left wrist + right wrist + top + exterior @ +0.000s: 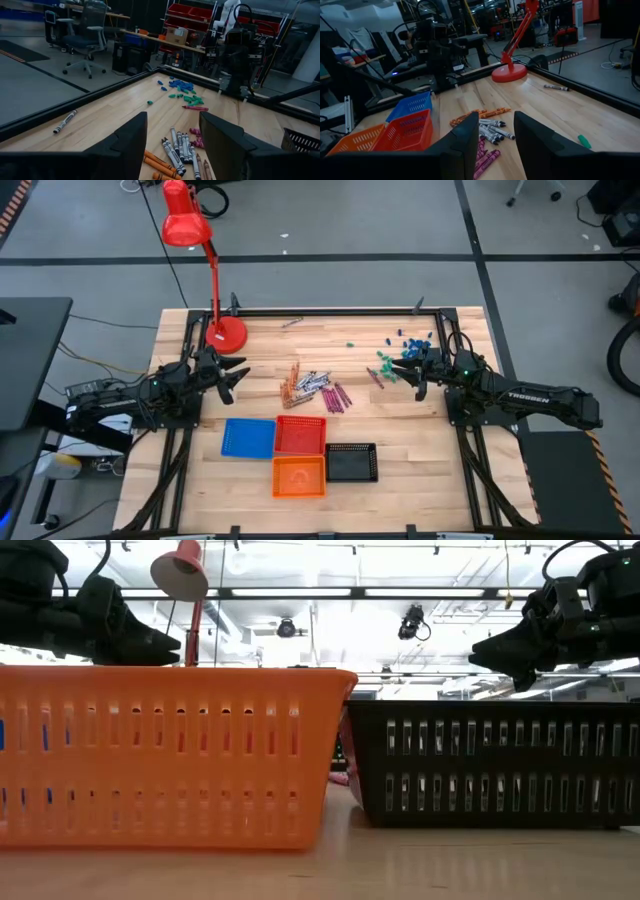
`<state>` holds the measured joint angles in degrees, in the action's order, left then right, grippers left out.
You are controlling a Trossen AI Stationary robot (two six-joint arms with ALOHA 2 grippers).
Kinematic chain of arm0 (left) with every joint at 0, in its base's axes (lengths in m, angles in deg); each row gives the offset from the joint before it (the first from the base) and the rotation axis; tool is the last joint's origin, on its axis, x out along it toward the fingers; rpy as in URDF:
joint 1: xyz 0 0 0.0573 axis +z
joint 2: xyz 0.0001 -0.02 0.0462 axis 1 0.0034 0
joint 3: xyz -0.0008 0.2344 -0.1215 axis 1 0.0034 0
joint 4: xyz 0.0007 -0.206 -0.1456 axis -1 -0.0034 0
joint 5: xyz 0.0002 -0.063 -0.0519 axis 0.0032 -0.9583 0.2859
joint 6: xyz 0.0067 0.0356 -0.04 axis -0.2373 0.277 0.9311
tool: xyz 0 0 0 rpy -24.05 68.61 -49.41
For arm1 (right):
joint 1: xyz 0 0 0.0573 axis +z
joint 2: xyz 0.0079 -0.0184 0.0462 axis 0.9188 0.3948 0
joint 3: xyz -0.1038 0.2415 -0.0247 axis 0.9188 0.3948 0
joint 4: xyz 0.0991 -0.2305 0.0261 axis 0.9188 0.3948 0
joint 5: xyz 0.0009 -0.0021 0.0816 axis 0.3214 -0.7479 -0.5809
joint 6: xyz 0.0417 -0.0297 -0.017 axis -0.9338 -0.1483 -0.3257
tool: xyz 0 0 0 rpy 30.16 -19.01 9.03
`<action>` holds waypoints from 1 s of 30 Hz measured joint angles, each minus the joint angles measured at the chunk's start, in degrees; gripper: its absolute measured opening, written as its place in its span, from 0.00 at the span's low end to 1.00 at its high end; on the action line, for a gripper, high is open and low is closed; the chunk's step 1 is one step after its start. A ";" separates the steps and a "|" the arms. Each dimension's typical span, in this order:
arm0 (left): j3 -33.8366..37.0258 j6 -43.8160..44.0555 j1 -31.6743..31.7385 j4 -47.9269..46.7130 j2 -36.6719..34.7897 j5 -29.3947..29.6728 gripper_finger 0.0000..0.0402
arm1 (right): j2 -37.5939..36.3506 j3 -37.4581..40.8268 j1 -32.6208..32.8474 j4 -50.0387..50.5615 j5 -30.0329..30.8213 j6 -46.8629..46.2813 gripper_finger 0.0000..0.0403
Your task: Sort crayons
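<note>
— Crayons (313, 388) lie heaped mid-table, between my two arms, above the trays. Which arm is nearer?

— My left fingers (232, 379), spread wide and empty, look slightly closer. My right fingers (413, 376), partly open, hold nothing. Most sticks run slantwise across my reach.

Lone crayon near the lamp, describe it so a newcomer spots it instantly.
Start at the red desk lamp at the table's far edge. Just toward the right arm's side of its base, by the far rail, lies the stray crayon. It lies alone, apart from the crayon pile at mid-table.
</note>
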<state>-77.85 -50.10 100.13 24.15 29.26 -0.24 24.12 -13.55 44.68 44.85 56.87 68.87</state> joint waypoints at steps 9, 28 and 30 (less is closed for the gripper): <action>-0.01 -0.02 0.01 0.00 -0.01 0.00 0.48 | -0.02 0.00 -0.02 0.00 0.00 0.00 0.32; 0.17 -0.70 0.10 13.96 0.01 0.15 0.48 | 0.00 -0.02 0.00 0.00 0.00 0.00 0.32; 0.15 0.25 0.10 15.00 0.01 0.11 0.48 | 0.00 -0.01 0.00 0.00 0.00 0.00 0.32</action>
<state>-77.70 -49.85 100.22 39.15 29.28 -0.13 24.12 -13.56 44.68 44.85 56.88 68.87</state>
